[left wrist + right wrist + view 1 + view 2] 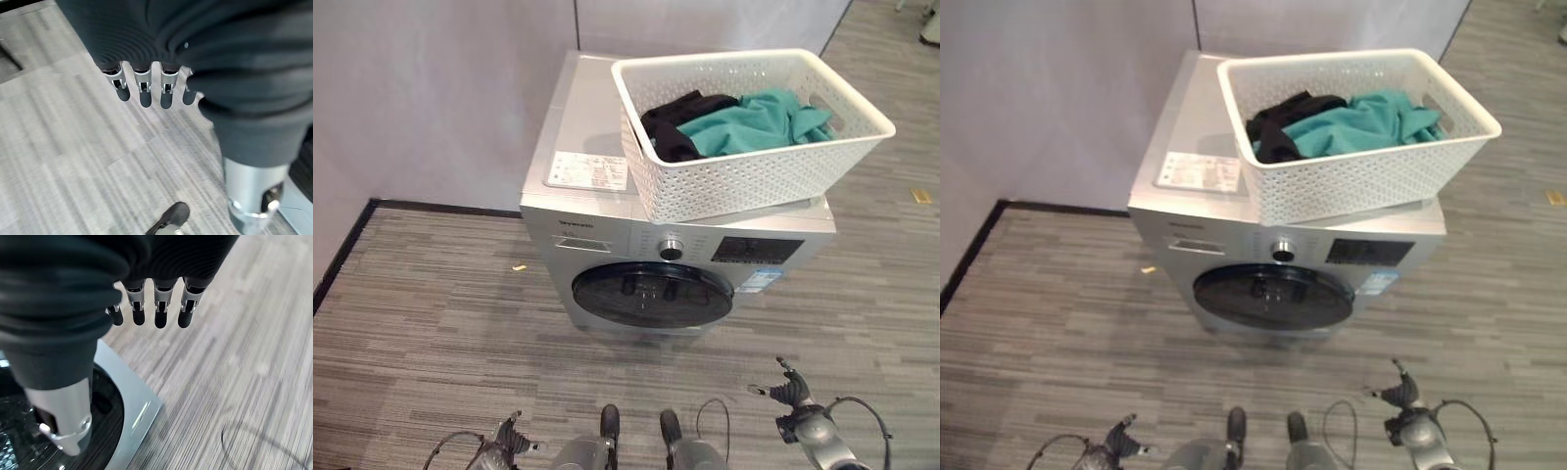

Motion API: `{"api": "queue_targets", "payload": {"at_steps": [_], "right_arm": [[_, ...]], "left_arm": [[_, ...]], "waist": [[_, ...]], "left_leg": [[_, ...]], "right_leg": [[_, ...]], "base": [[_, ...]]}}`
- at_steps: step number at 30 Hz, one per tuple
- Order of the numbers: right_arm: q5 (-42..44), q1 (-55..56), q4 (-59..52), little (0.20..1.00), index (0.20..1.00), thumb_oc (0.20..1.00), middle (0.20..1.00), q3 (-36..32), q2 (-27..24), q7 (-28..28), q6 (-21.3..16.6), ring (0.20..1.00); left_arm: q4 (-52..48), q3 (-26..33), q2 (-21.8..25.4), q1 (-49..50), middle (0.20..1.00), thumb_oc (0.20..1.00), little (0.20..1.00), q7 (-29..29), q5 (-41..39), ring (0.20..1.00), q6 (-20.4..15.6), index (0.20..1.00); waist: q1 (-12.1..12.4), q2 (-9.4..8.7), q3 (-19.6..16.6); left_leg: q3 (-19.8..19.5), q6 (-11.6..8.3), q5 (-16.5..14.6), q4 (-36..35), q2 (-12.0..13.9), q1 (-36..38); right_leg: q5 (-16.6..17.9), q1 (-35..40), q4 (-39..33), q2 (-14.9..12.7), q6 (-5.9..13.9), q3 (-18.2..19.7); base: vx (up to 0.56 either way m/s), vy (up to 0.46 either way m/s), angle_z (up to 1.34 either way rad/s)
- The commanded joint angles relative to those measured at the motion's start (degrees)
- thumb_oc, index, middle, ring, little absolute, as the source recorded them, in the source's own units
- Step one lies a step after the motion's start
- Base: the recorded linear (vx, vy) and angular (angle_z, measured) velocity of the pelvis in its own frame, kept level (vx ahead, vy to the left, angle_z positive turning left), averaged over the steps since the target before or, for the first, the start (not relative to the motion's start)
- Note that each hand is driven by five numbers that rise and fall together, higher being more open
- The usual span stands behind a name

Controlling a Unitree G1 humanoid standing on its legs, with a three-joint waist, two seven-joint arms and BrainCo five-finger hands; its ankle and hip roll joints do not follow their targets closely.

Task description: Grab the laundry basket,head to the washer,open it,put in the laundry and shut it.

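Note:
A white perforated laundry basket [754,176] stands on top of the silver washer [582,117], overhanging its right front corner. Teal clothing [754,122] and black clothing [671,122] lie inside it. The washer's dark round door [651,294] is shut, with a knob [672,249] above it. My left hand [509,436] hangs low, in front of the washer and to its left. Its fingers [142,93] are straight over the floor and hold nothing. My right hand [791,392] hangs low at the right, fingers [159,308] straight and empty, close to the door [105,416].
Grey wall panels [431,88] stand behind and left of the washer. A black strip [342,255] borders the floor at the left. A small yellow scrap [519,266] lies on the floor by the washer's left side. A white label sheet [589,170] is on the lid.

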Motion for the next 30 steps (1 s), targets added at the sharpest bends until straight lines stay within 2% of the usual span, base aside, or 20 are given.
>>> {"api": "queue_targets", "payload": {"at_steps": [1,5,8,14,17,22,30], "right_arm": [[-5.5,4.3,-10.6,1.000,1.000,1.000,1.000,-3.0,-3.9,-1.6,-2.2,1.000],[-10.0,10.0,-19.6,1.000,1.000,1.000,1.000,-5.6,-4.9,-0.9,-2.6,1.000],[-9.8,9.6,-22.0,1.000,1.000,1.000,1.000,-7.5,-6.3,-1.8,-3.4,1.000],[-4.5,6.0,-19.6,1.000,1.000,1.000,1.000,-6.3,-10.3,1.6,-5.6,1.000],[-5.6,4.1,-18.8,1.000,1.000,1.000,1.000,-5.4,-12.1,1.8,-5.6,1.000],[-2.8,-0.1,-14.3,1.000,1.000,1.000,1.000,-4.0,-11.8,2.0,-5.1,1.000],[6.6,-6.8,-5.1,1.000,1.000,1.000,1.000,-2.1,-7.0,2.2,-5.3,1.000]], "left_arm": [[0.2,1.5,1.3,-0.5,1.000,1.000,1.000,-0.4,1.7,1.000,-1.7,1.000],[2.0,4.2,0.1,1.0,1.000,1.000,1.000,-0.2,1.1,1.000,-1.7,1.000],[2.5,4.4,-1.3,1.3,1.000,1.000,1.000,-0.6,0.5,1.000,-1.9,1.000],[1.5,2.3,-1.3,0.9,1.000,1.000,1.000,-1.8,0.5,1.000,-2.2,1.000],[1.7,2.1,-1.0,1.1,1.000,1.000,1.000,-2.0,0.6,1.000,-2.4,1.000],[2.1,2.2,-0.8,1.7,1.000,1.000,1.000,-1.9,0.1,1.000,-2.3,1.000],[4.1,2.1,-1.5,3.4,1.000,1.000,1.000,-2.1,-1.3,1.000,-1.6,1.000]], "waist": [[0.7,-0.64,-4.1],[0.4,-1.64,-5.7],[0.2,-1.71,-6.5],[1.1,-2.06,-6.6],[1.6,-2.05,-6.9],[2.7,-2.23,-7.0],[4.3,-2.48,-5.9]], "left_leg": [[-4.0,-4.56,-7.1,4.9,-0.8,0.1],[-3.0,-4.74,-6.7,3.2,-0.1,1.0],[-3.8,-5.10,-5.6,1.1,0.1,3.3],[-6.1,-5.82,-3.5,-1.9,0.5,5.1],[-7.4,-6.01,-2.6,-3.7,0.6,6.0],[-9.0,-6.38,-1.2,-5.3,0.9,6.2],[-10.4,-6.53,-0.6,-6.2,0.9,6.5]], "right_leg": [[0.7,-0.5,-1.4,1.1,0.99,0.4],[1.3,-0.3,-3.2,0.9,1.21,0.0],[0.4,1.2,-4.1,1.5,0.05,-1.3],[-0.7,2.8,-4.7,2.3,-1.26,-3.9],[-1.0,3.8,-5.4,2.4,-1.51,-5.2],[-1.4,4.3,-6.1,2.5,-1.97,-7.0],[-1.3,5.5,-7.2,2.5,-2.30,-9.0]], "base": [[0.00,0.000,0.00],[0.00,-0.095,-0.05],[0.05,-0.102,0.08],[0.02,-0.079,0.30],[0.04,-0.051,0.36],[0.03,-0.036,0.19],[0.03,-0.008,0.18]]}}
